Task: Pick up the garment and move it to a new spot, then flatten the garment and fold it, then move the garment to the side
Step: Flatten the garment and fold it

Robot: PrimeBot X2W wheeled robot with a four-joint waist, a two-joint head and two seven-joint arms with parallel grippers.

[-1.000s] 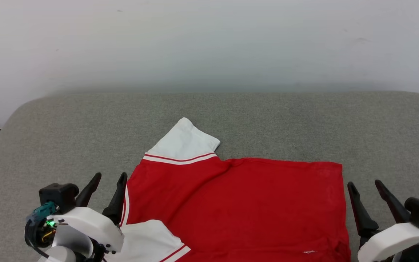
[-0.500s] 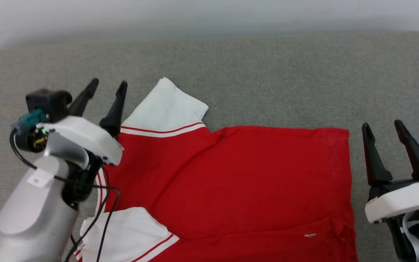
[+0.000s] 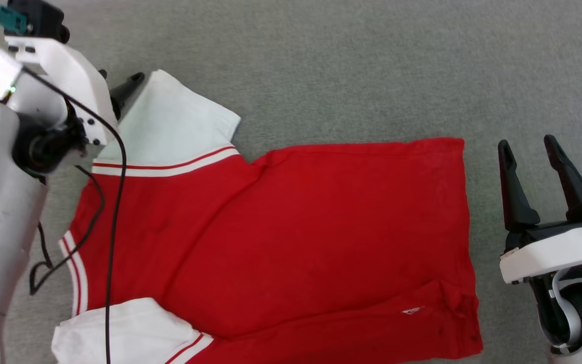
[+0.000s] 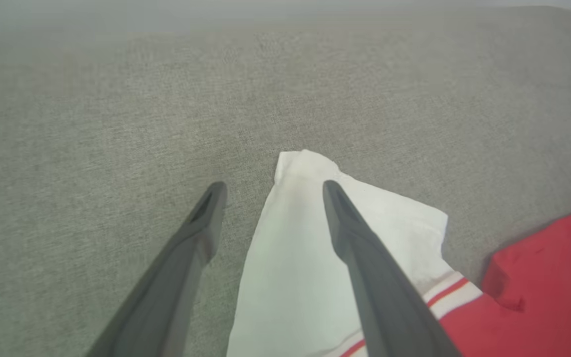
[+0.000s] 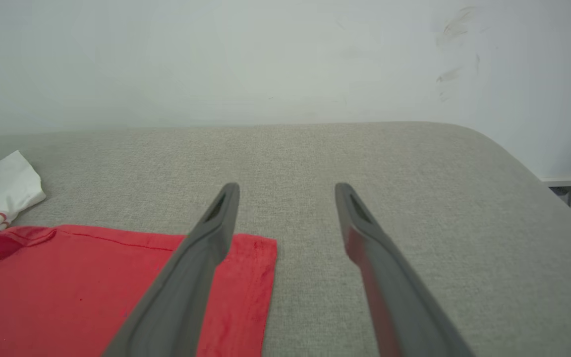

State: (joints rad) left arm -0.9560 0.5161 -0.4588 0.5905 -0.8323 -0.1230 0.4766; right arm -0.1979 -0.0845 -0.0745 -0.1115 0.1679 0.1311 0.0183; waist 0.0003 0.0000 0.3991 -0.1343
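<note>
on the grey cushion (image 3: 346, 76) the garment (image 3: 296, 227) lies spread; left fingers (image 4: 203, 233) and right fingers (image 5: 218, 233) stand apart

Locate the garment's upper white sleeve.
Head view, upper left: the white sleeve lies flat on the grey cushion, with the open left gripper poised at its outer edge.

Bright, diffuse light with only faint shadows. The head view is sharp. Both wrist views bend at the edges; the left pincer (image 4: 274, 185) and right pincer (image 5: 288, 186) blur near the lens, and the far desk (image 4: 285, 49) looks hazy.
</note>
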